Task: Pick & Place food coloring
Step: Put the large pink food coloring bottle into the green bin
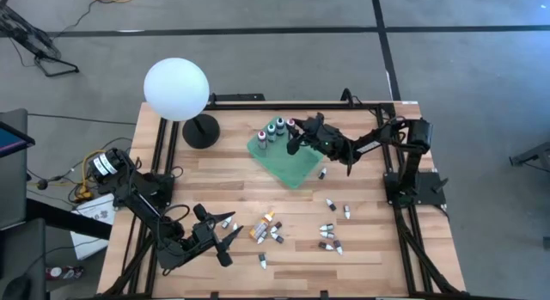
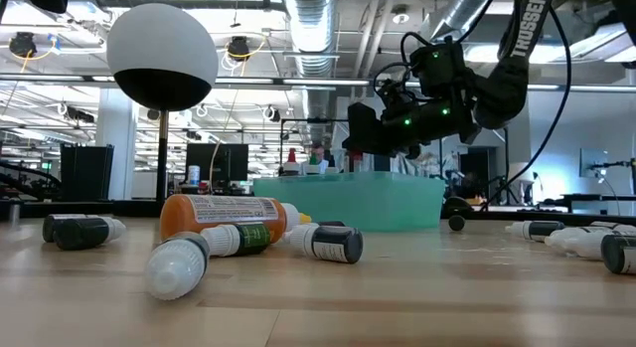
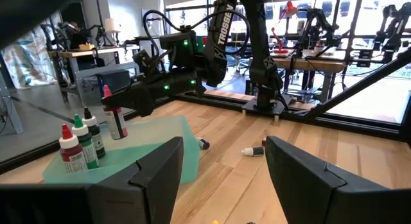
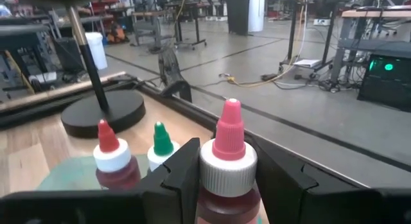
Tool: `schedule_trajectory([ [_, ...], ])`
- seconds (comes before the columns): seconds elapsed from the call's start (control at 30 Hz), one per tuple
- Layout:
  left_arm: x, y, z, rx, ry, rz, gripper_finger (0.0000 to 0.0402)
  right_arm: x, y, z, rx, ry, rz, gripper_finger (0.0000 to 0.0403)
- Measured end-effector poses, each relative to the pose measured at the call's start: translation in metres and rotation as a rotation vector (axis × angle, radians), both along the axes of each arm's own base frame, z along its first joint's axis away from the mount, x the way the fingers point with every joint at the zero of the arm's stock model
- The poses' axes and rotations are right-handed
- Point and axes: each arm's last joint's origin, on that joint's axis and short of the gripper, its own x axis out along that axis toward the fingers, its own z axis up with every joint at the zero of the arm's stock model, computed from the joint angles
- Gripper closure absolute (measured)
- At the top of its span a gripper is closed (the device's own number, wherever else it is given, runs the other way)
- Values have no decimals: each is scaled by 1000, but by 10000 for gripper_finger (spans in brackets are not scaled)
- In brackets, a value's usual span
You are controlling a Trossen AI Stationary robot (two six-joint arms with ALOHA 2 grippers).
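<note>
I see my right gripper (image 1: 296, 142) over the green tray (image 1: 296, 168) near the desk's far edge, fingers clamped around the pink-capped bottle (image 4: 227, 161), upright beside the other standing bottles (image 1: 272, 131). My left gripper (image 1: 225, 240) hangs spread wide near the desk's near-left corner, loose bottles (image 1: 268, 231) lying just beside it on the wood.

Bottles (image 1: 276, 129) upright on tray (image 1: 292, 167), lamp (image 1: 176, 89) left of it, bottles scattered (image 1: 331, 228) in front.
</note>
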Motion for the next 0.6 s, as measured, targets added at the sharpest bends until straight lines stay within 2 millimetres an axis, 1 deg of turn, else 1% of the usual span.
schedule_trajectory([
  [0.1,0,0,0,0,0,0,185,0,0,-2,-3,31,2,277],
  [0.6,0,0,0,-7,-4,0,185,0,0,-2,17,11,-2,276],
])
